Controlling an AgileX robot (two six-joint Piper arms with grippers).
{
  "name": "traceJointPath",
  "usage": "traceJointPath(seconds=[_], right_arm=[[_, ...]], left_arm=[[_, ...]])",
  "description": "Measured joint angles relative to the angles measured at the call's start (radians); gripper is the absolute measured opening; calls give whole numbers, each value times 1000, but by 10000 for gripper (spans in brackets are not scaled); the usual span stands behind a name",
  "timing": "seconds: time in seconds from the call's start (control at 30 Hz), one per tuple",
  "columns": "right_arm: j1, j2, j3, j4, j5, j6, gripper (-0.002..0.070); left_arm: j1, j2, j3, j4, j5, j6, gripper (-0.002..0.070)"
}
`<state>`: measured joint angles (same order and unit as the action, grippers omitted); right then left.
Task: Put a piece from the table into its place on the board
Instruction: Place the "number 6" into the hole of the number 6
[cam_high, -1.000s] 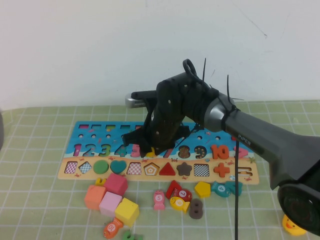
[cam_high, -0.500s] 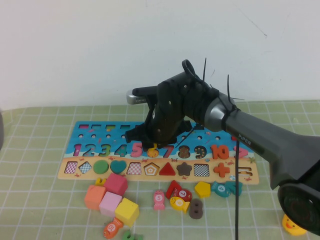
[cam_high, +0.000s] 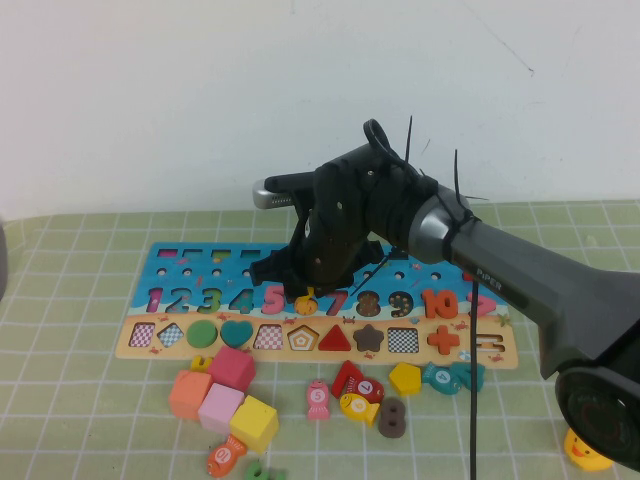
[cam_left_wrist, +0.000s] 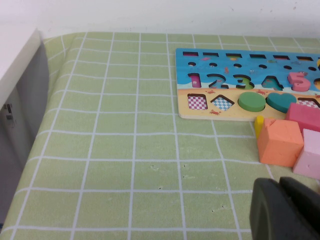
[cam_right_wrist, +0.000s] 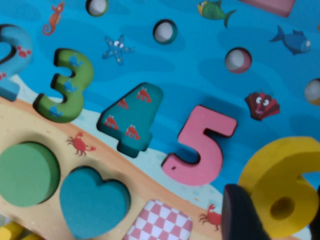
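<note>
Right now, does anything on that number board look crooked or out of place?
Yes. The yellow 6 between the right gripper fingers sits tilted, raised above the board, not flush like the 5. Left gripper hangs clear.

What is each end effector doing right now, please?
Left end effector: parked well above the table near the blocks, holding nothing; fully closed.
Right end effector: over the board, closed on the yellow 6.
</note>
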<state>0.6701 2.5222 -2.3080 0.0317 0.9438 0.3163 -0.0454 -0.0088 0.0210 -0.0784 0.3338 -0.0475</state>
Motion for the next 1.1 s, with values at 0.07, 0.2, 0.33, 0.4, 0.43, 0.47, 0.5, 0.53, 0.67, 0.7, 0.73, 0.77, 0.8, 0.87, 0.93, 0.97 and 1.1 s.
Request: traceJointPath(seconds=[0.07, 0.2, 0.33, 0.4, 0.43, 0.47, 0.5, 0.53, 0.67, 0.7, 0.73, 0.77, 0.8, 0.87, 0.93, 0.97, 1.1], right_arm=[[0, 0, 0, 0, 0, 0, 274], [0, 0, 0, 0, 8, 0, 274], [0, 11, 0, 0, 24, -4, 274], [0, 26, 0, 0, 26, -2, 274], [0, 32, 0, 0, 20, -2, 274], [0, 32, 0, 0, 18, -2, 274], [0, 32, 0, 0, 13, -2, 274], [0, 32, 0, 0, 8, -2, 274], [0, 32, 0, -4, 0, 0, 274], [0, 32, 0, -9, 0, 0, 274], [0, 32, 0, -11, 0, 2, 274], [0, 32, 0, -13, 0, 7, 274], [0, 32, 0, -17, 4, 14, 274], [-2, 32, 0, -17, 10, 20, 274], [-2, 32, 0, -17, 15, 22, 274], [-2, 32, -2, -17, 17, 22, 274], [-2, 32, -2, -17, 19, 24, 292]], left_arm=[[0, 0, 0, 0, 0, 0, -1], [0, 0, 0, 0, 0, 0, -1], [0, 0, 0, 0, 0, 0, -1], [0, 0, 0, 0, 0, 0, -1], [0, 0, 0, 0, 0, 0, -1], [0, 0, 0, 0, 0, 0, -1], [0, 0, 0, 0, 0, 0, -1], [0, 0, 0, 0, 0, 0, -1], [0, 0, 0, 0, 0, 0, -1], [0, 0, 0, 0, 0, 0, -1], [0, 0, 0, 0, 0, 0, -1], [0, 0, 0, 0, 0, 0, -1], [0, 0, 0, 0, 0, 0, -1], [0, 0, 0, 0, 0, 0, -1], [0, 0, 0, 0, 0, 0, -1], [0, 0, 0, 0, 0, 0, -1], [0, 0, 0, 0, 0, 0, -1]])
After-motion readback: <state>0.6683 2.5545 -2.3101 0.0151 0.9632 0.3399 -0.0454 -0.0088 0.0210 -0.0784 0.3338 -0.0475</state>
